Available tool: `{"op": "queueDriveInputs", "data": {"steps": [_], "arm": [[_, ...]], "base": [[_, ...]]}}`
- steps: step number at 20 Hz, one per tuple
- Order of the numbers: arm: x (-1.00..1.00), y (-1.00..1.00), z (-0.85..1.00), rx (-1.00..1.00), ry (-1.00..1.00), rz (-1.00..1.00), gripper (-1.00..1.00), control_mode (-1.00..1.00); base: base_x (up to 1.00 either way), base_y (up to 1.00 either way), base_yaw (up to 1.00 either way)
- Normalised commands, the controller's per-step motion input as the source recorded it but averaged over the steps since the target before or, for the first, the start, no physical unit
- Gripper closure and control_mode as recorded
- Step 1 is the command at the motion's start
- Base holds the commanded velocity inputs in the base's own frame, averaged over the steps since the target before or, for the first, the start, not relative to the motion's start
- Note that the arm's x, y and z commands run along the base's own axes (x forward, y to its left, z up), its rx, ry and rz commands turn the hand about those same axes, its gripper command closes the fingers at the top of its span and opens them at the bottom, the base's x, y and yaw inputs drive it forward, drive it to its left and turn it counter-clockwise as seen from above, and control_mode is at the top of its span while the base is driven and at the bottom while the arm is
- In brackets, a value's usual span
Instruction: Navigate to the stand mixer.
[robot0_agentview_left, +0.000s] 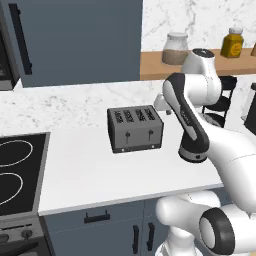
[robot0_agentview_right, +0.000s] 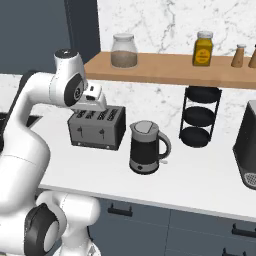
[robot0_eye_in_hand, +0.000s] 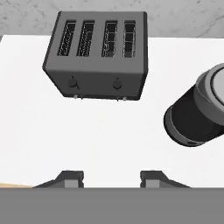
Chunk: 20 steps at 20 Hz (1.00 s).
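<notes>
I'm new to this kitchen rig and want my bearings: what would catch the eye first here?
The grey four-slot toaster sits mid-counter, straight ahead of the gripper, whose jaws stand apart and hold nothing. Beside the toaster stands a dark kettle. Above, a wooden shelf carries a glass jar and a yellow jar.

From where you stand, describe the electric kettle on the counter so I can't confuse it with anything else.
Start at the long white counter under the wooden shelf. Right of the boxy grey four-slot toaster stands the kettle, upright and apart from it. It is the only dark rounded jug there, with a grey lid and side handle, left of the black three-tier rack.
</notes>
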Motion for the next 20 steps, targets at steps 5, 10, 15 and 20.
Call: {"op": "queueDriveInputs", "data": {"steps": [5,10,15,20], "arm": [[0.00,0.00,0.00,0.00,0.00,0.00,-1.00,1.00],[0.00,0.00,0.00,0.00,0.00,0.00,-1.00,1.00],[0.00,0.00,0.00,0.00,0.00,0.00,-1.00,1.00],[0.00,0.00,0.00,0.00,0.00,0.00,-1.00,1.00]], "base": [[-0.04,0.00,0.00],[-0.58,0.00,0.00],[0.00,0.05,0.00],[-0.18,0.44,0.47]]}}
